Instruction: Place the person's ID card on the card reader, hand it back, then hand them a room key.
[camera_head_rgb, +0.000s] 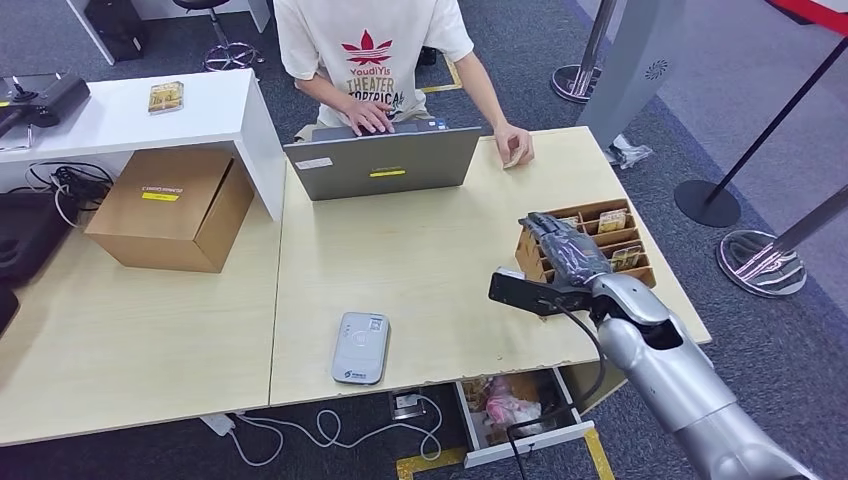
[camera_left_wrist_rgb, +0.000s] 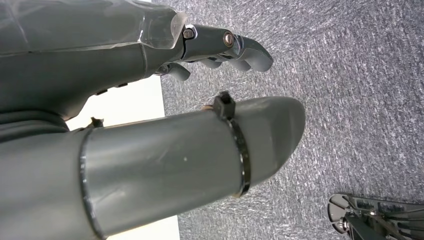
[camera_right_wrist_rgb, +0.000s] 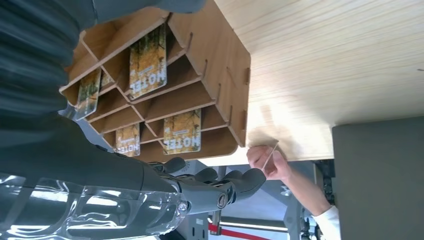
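Observation:
A wooden rack (camera_head_rgb: 628, 272) with several slots stands at the table's right edge, holding hotel key cards (camera_right_wrist_rgb: 147, 61). My right hand (camera_head_rgb: 563, 247) hovers over the rack's near left part, fingers (camera_right_wrist_rgb: 220, 186) spread and nothing in them. Across the table a person's hand (camera_head_rgb: 516, 146) rests on the tabletop pinching a thin card (camera_right_wrist_rgb: 270, 154). The grey card reader (camera_head_rgb: 361, 347) lies bare near the table's front edge, well left of my right hand. My left hand (camera_left_wrist_rgb: 220, 47) hangs over grey carpet, fingers loosely curved and holding nothing.
The person sits behind an open grey laptop (camera_head_rgb: 385, 161). A cardboard box (camera_head_rgb: 171, 206) and a white shelf (camera_head_rgb: 200, 105) stand at the left. An open drawer (camera_head_rgb: 517, 407) juts out below the table's front. Stanchion bases (camera_head_rgb: 760, 262) stand on the right.

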